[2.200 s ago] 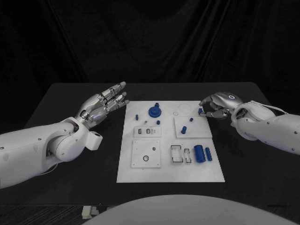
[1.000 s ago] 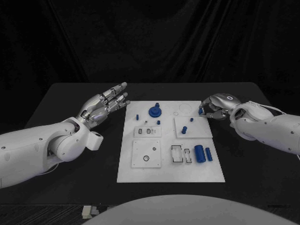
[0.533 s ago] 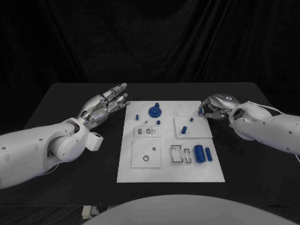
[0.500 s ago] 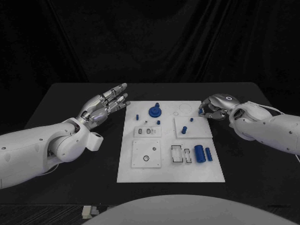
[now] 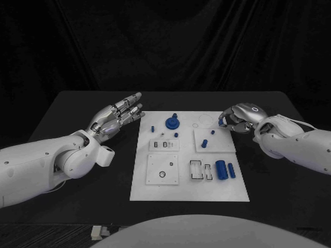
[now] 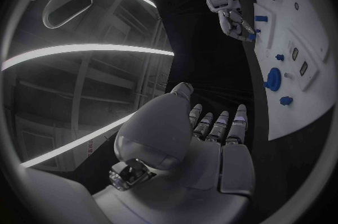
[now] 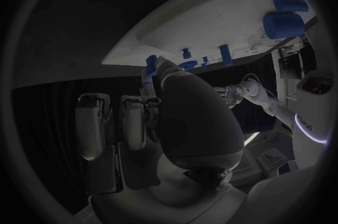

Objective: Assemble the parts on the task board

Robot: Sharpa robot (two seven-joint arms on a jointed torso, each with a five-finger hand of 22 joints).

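Pinching a small blue part at the task board's far right corner, the right robot hand readies insertion; the left robot hand waits spread, empty.

Left hand spread; right hand curled.

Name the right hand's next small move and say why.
Probably carry the small blue part inward over the task board toward an open slot. The right hand pinches it at the board's far right edge, while the left hand hovers open, off the board.
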